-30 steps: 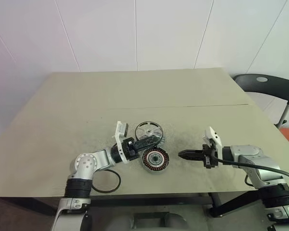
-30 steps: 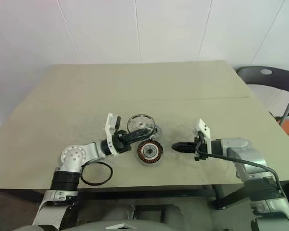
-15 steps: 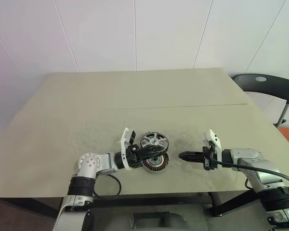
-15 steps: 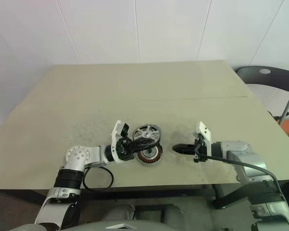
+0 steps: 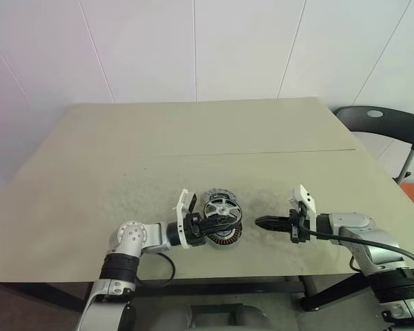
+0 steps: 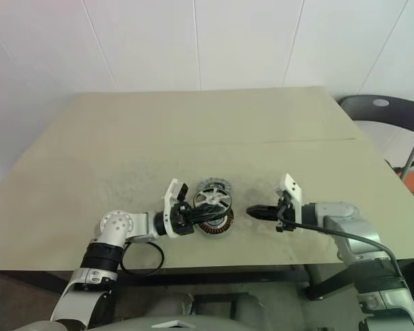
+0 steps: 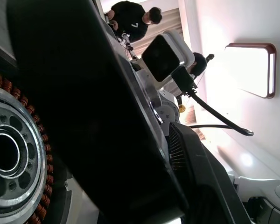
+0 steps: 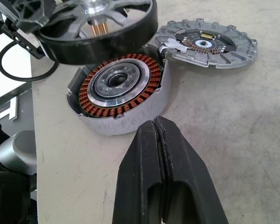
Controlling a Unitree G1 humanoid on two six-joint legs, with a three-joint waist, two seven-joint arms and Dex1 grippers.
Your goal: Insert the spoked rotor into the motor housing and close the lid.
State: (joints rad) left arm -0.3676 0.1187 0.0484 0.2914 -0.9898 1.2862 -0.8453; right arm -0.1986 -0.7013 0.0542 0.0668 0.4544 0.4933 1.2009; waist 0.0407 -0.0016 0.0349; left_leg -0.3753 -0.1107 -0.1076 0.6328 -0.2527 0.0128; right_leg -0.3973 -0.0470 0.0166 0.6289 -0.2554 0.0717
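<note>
My left gripper (image 5: pixel 216 219) is shut on the dark rim of the spoked rotor (image 5: pixel 222 207), a black-rimmed wheel with pale spokes. It holds the rotor tilted just over the far side of the motor housing (image 8: pixel 116 91), whose copper windings ring a silver hub. The housing (image 5: pixel 224 236) rests on the table. Flat on the table just behind it lies the lid (image 8: pixel 207 42), a grey disc with a ribbed rim. To the right of the housing, my right gripper (image 5: pixel 259 222) is shut and empty, pointing at it from a short gap.
A loop of black cable hangs near the table's front edge (image 5: pixel 207 279), partly under my left arm. A dark chair (image 5: pixel 379 124) stands off the table's right side. A person (image 7: pixel 130 18) shows far off in the left wrist view.
My left gripper has carried the rotor down and toward the front, from behind the housing to just over it, and rolled it flatter. The right gripper has stayed still.
</note>
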